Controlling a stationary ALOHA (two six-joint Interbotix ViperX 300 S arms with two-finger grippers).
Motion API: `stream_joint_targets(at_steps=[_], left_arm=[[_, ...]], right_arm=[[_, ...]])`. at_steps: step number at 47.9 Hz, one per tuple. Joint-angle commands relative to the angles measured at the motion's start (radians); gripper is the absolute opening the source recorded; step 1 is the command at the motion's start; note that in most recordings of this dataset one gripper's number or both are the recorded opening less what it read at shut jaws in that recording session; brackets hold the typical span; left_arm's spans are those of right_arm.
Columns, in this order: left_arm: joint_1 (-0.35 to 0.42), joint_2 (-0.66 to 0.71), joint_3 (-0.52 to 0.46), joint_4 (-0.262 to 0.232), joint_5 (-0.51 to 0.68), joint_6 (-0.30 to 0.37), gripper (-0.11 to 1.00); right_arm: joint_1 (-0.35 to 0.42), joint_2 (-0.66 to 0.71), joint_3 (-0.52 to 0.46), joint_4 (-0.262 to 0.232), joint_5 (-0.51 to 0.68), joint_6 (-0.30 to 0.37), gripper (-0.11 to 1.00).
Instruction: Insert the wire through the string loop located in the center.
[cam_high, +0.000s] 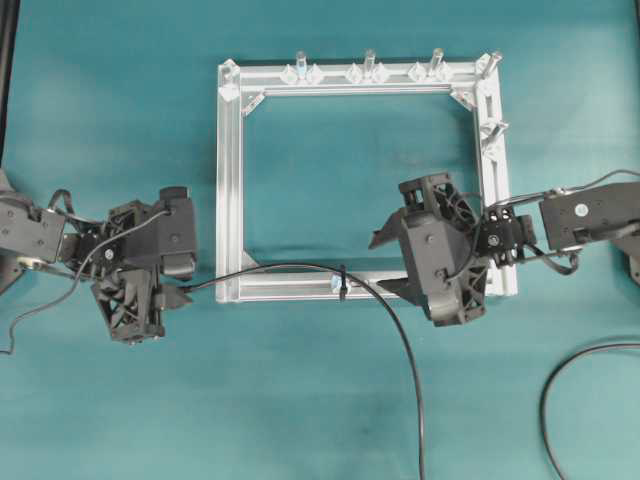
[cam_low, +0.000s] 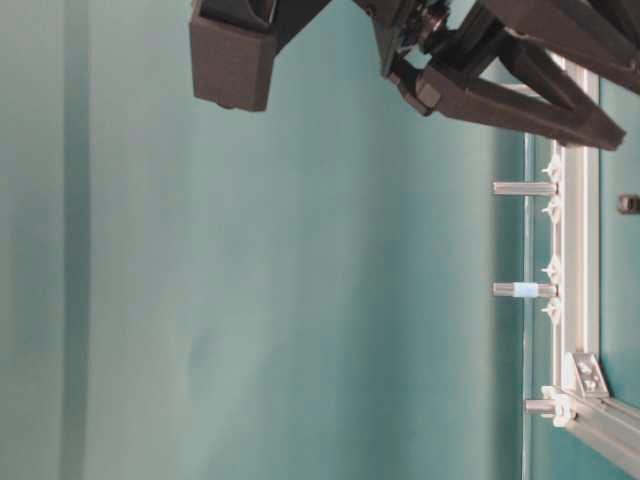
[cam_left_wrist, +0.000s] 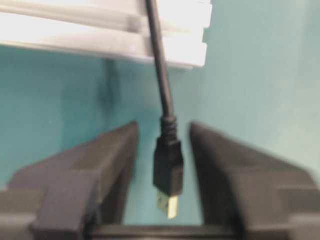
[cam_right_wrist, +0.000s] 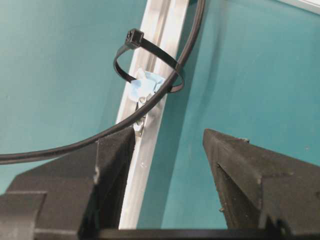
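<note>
1. Wire (cam_high: 300, 267) already runs through the loop (cam_right_wrist: 148, 61) at the middle of the frame's near bar (cam_high: 290, 285), arcing from the plug on the left, through the loop, then down off the bottom edge of the overhead view.
2. Left gripper (cam_left_wrist: 164, 170) stands with its jaws apart on either side of the plug (cam_left_wrist: 167, 170), neither pad visibly pressing it, which reads as a release or a regrip, not a hold.
3. Right gripper (cam_right_wrist: 167, 175) waits wide open and empty just short of the loop, straddling the bar, apparently placed to catch the wire on that side if it is needed.
</note>
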Motion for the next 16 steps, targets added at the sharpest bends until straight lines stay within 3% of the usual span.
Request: stream_joint_targets(at_steps=[1,16], left_arm=[[-0.003,-0.017,-0.018,0.003,-0.002,-0.002,0.38],[-0.003,-0.124,-0.012,0.003,0.048,0.0,0.38]], right_arm=[[0.003,-0.021,-0.015,0.003,-0.005,0.002,0.61],[0.002,-0.023,-0.017,0.003,-0.005,0.002,0.61]])
